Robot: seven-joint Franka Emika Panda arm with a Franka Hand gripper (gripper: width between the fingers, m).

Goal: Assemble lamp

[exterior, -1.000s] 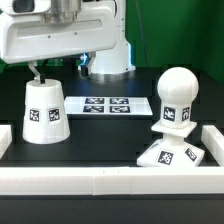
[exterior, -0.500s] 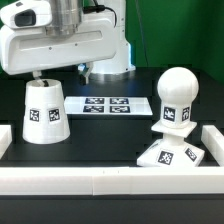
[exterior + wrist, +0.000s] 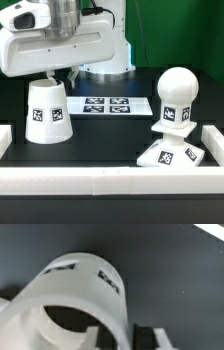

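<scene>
The white conical lamp shade (image 3: pixel 48 112) stands on the black table at the exterior view's left, narrow end up. It fills the wrist view (image 3: pixel 85 286), where its open top shows. My gripper (image 3: pixel 60 78) is at its top rim. In the wrist view my gripper (image 3: pixel 122 336) has one finger inside the opening and one outside, closed on the shade's wall. The round-topped bulb (image 3: pixel 177 95) stands upright on the low square base (image 3: pixel 170 155) at the exterior view's right, apart from the shade.
The marker board (image 3: pixel 105 105) lies flat on the table between the shade and the base. A low white wall (image 3: pixel 100 185) runs along the table's near edge, with side walls at both ends. The arm's white base stands behind.
My gripper has moved down onto the shade's top rim. The shade has shifted slightly to the right. The bulb and base have not moved.
</scene>
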